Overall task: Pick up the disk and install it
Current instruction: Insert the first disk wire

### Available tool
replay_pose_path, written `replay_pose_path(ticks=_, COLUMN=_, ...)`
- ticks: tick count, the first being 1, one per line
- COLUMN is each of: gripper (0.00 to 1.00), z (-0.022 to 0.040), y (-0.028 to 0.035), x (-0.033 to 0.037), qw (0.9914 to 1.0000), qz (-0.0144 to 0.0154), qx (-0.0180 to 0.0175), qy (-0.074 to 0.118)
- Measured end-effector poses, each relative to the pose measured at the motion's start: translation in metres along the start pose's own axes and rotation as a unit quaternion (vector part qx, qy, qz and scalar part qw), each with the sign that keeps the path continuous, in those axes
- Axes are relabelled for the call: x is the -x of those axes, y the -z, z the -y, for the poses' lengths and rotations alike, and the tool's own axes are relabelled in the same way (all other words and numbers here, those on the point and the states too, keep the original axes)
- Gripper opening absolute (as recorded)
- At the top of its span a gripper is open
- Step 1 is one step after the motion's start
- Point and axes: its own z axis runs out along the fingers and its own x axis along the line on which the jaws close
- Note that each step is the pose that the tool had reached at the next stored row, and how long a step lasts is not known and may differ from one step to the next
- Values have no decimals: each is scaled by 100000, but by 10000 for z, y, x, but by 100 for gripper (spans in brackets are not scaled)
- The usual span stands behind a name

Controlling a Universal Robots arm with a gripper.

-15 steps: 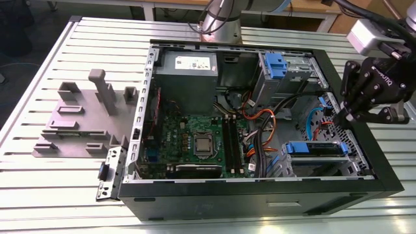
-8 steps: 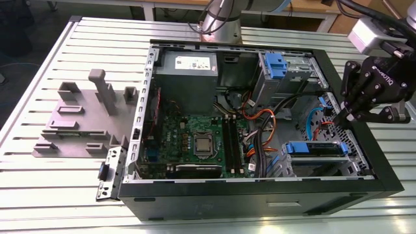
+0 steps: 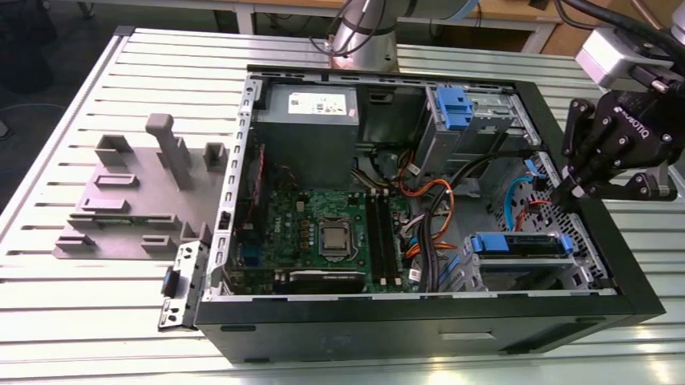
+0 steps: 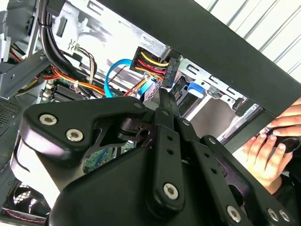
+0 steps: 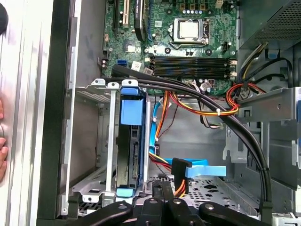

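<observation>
Blue-framed disk (image 5: 130, 141) seated upright in silver cage (image 5: 94, 136) inside black computer case (image 3: 599, 265). Claw (image 3: 564, 191) at three o'clock above case rim, fingers together, holding nothing.

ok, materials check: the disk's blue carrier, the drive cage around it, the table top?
The disk carrier: looks like moulded plastic, bright uniform blue, matte. Silver cage: looks like bare sheet metal, stamped and folded edges, dull grey sheen. Table: probably aluminium extrusion, pale silver with parallel slots. The gripper hangs over the case's edge, holding nothing visible.
</observation>
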Motion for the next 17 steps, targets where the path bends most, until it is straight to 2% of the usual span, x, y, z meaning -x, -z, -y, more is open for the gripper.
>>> replay_pose_path(ticks=2, gripper=11, z=0, y=0, x=0, qw=100000, qz=-3, qx=11, qy=-7)
replay_pose_path(ticks=3, gripper=17, z=1, y=0, x=0, qw=100000, qz=-4, qx=13, qy=-2)
replay_pose_path(ticks=4, gripper=17, z=1, y=0, x=0, qw=100000, qz=-5, qx=14, qy=1)
replay_pose_path(ticks=6, gripper=29, z=1, y=0, x=0, qw=100000, qz=-5, qx=17, qy=0)
replay_pose_path(ticks=9, gripper=35, z=5, y=0, x=0, qw=100000, qz=-29, qx=17, qy=133)
replay_pose_path(ticks=10, gripper=42, z=5, y=0, x=0, qw=99999, qz=-65, qx=6, qy=442)
replay_pose_path(ticks=13, gripper=42, z=6, y=-1, x=0, qw=99979, qz=-196, qx=-63, qy=2035)
replay_pose_path(ticks=14, gripper=42, z=7, y=-1, x=0, qw=99971, qz=-302, qx=-76, qy=2397)
replay_pose_path(ticks=15, gripper=42, z=7, y=-1, x=0, qw=99966, qz=-591, qx=-74, qy=2549)
replay_pose_path(ticks=17, gripper=42, z=9, y=-6, x=5, qw=99954, qz=-1748, qx=-21, qy=2494)
